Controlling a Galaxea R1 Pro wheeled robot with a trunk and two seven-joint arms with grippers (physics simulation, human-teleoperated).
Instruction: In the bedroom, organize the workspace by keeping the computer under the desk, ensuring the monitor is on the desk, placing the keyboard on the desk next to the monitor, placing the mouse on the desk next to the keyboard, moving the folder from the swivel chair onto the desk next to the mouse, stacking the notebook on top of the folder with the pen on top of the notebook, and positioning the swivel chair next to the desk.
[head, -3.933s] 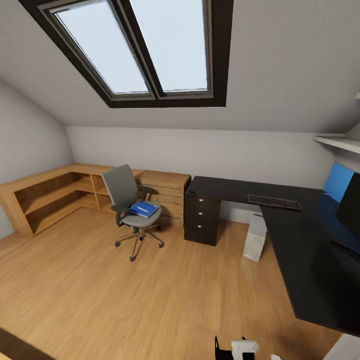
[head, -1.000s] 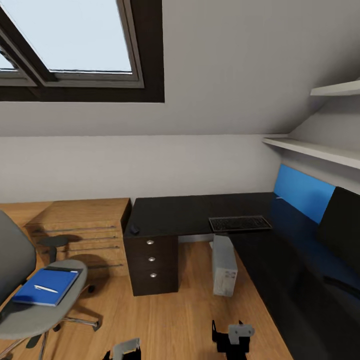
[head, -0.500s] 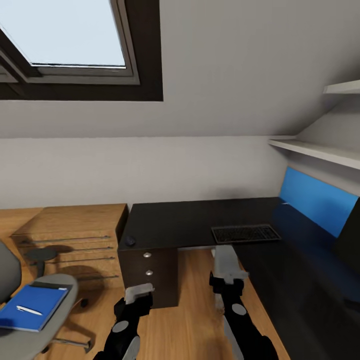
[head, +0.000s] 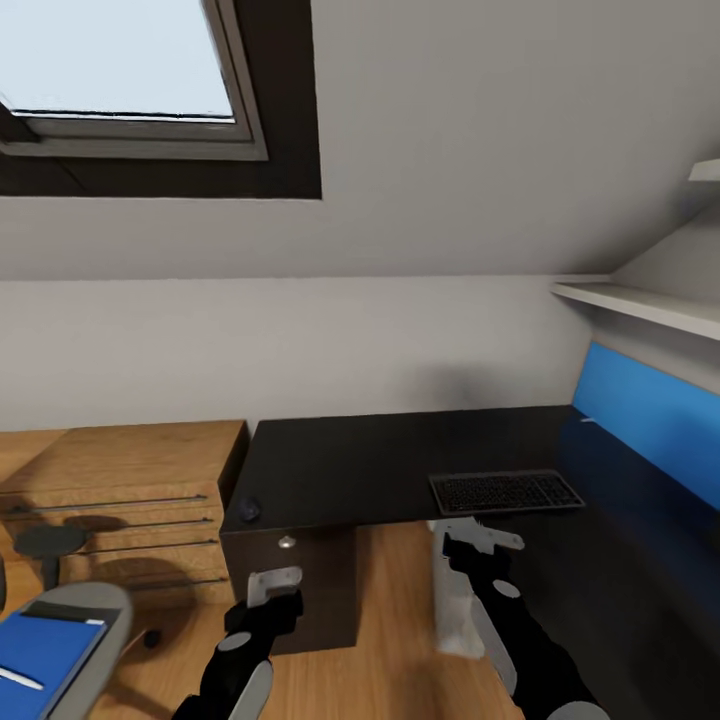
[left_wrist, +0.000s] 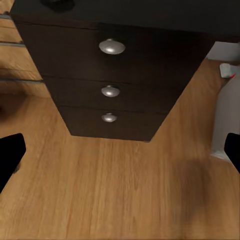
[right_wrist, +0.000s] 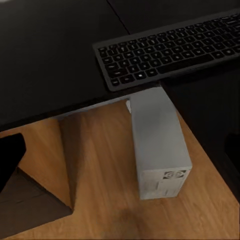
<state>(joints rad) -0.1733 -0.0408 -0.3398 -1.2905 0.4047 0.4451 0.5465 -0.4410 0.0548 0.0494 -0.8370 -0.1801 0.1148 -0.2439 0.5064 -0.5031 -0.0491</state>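
Note:
The glossy black desk (head: 380, 460) fills the middle, with its dark three-knob drawer unit (left_wrist: 111, 90) below. The keyboard (head: 505, 492) lies on the desk; the small mouse (head: 249, 511) sits at the front left corner. The grey-white computer (right_wrist: 157, 145) stands on the floor under the desk edge. At lower left, the swivel chair (head: 85, 610) seat holds the blue folder (head: 45, 645) with the white pen (head: 18, 680) on it. My left gripper (head: 272, 588) is open before the drawers. My right gripper (head: 484, 540) is open above the computer. Monitor and notebook are out of view.
A light wood drawer chest (head: 120, 480) stands left of the desk. A blue wall panel (head: 650, 420) and white shelves (head: 640, 302) run along the right wall. A skylight (head: 120, 70) is overhead. Bare wood floor (left_wrist: 115, 190) lies before the drawer unit.
The camera has come closer to the desk and turned right, so the chair slid to the picture's left edge. Both arms have risen from the bottom edge to reach toward the desk.

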